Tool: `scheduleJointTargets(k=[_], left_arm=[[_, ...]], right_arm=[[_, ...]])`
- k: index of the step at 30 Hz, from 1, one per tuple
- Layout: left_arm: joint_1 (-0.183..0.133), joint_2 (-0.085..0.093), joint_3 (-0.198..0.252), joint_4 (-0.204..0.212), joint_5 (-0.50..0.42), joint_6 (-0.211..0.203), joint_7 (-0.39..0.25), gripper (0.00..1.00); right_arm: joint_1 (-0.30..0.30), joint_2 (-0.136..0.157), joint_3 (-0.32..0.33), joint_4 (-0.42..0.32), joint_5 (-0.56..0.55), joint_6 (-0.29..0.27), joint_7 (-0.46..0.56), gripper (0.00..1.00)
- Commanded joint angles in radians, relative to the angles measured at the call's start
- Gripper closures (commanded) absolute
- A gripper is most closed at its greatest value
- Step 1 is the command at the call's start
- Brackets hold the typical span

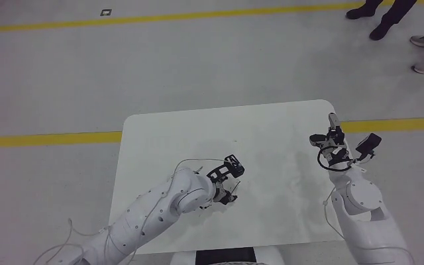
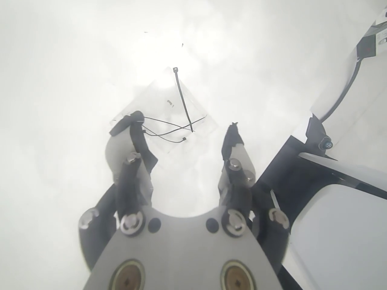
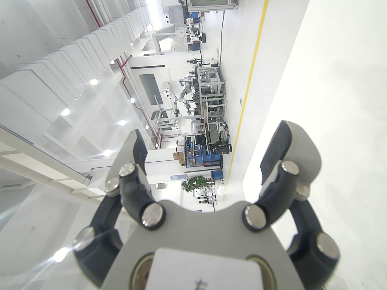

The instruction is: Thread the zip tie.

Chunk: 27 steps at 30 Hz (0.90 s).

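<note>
Patience pays at this stage: the left gripper (image 2: 180, 126) hangs low over the white rounded-corner table (image 1: 278, 132) with its black-taped fingers spread and nothing between them, so the pick is not yet made. Thin black plastic zip ties (image 2: 183, 101) lie crossed on a clear plastic sheet (image 2: 145, 101) just ahead of the fingertips. One fingertip (image 2: 127, 122) seems to touch the end of a curved tie, though I cannot tell for certain.

The straight tie with the square head (image 2: 175, 69) looks easiest to single out. I judge it best to close on its strap away from where the ties cross, so two do not lift together. The straps lie thin and flat, so a shallow, square approach should help; the sheet may slide under the push.

The right gripper (image 3: 208, 137) is likewise spread and empty, held by the table's right edge and facing the hall. A wide stretch of tabletop lies between the arms, giving room to bring head and tail together away from the edges.
</note>
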Motion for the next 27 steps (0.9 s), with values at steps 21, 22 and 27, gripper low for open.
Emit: scheduleJointTargets(k=[21,22,27], left_arm=[[-0.045,-0.017,0.040,0.140,-0.068,-0.025,0.074,0.78],[-0.048,-0.018,0.043,0.145,-0.070,-0.026,0.076,0.79],[-0.062,-0.024,0.057,0.169,-0.082,-0.032,0.087,0.76]], right_arm=[[0.000,0.000,0.000,0.000,0.000,0.000,0.000,0.00],[0.000,0.000,0.000,0.000,0.000,0.000,0.000,0.00],[0.000,0.000,0.000,0.000,0.000,0.000,0.000,0.00]])
